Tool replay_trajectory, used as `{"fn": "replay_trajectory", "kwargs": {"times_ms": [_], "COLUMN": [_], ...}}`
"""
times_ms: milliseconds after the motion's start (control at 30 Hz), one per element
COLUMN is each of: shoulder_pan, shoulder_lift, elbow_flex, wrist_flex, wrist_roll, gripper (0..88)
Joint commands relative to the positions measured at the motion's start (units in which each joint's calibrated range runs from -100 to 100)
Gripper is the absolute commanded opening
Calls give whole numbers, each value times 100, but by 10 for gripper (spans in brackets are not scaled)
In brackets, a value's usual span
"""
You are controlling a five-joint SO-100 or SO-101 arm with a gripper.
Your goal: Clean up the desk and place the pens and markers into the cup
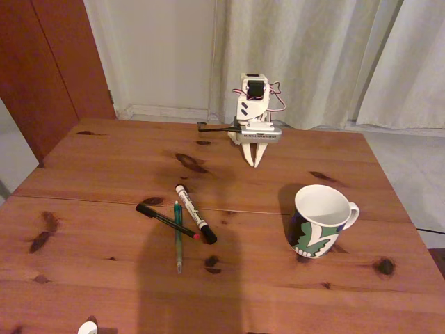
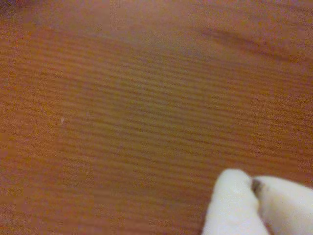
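Nearest the fixed camera, a small white object [image 1: 87, 327] peeks over the desk's front edge; what it is cannot be told.

Three sticks lie in a loose pile well in front of the pincer and off to its left as the fixed view shows them: a white marker [image 1: 194, 212] with a black cap, a green pen [image 1: 178, 233] and a black pen [image 1: 165, 220] with a red tip. The black pen lies across the green one, and its red tip sits just beside the marker's cap. All three look light, stiff and smooth, likely to roll or slip, so a hold across the middle of the barrel seems safest. The marker, being thickest, should be easiest to pinch.

A white cup [image 1: 321, 219] stands upright, in front of the pincer and to its right in that view, well apart from the pens. It is ceramic, so heavier and breakable.

Over the desk [image 1: 104, 181], the pincer [image 1: 254, 161] points down with its fingertips [image 2: 234, 205] pressed together, holding nothing, close above bare wood.
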Motion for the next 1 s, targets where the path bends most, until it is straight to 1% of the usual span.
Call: {"fn": "replay_trajectory", "kwargs": {"times_ms": [0, 233, 400, 567, 967], "shoulder_pan": [8, 65, 137, 169, 636], "shoulder_lift": [-56, -56, 308, 1574, 5546], "elbow_flex": [40, 31, -537, -1456, -4315], "wrist_flex": [-28, -105, -105, -105, -122], "wrist_roll": [7, 7, -3, -8, 2], "gripper": [8, 7, 7, 7, 7]}}
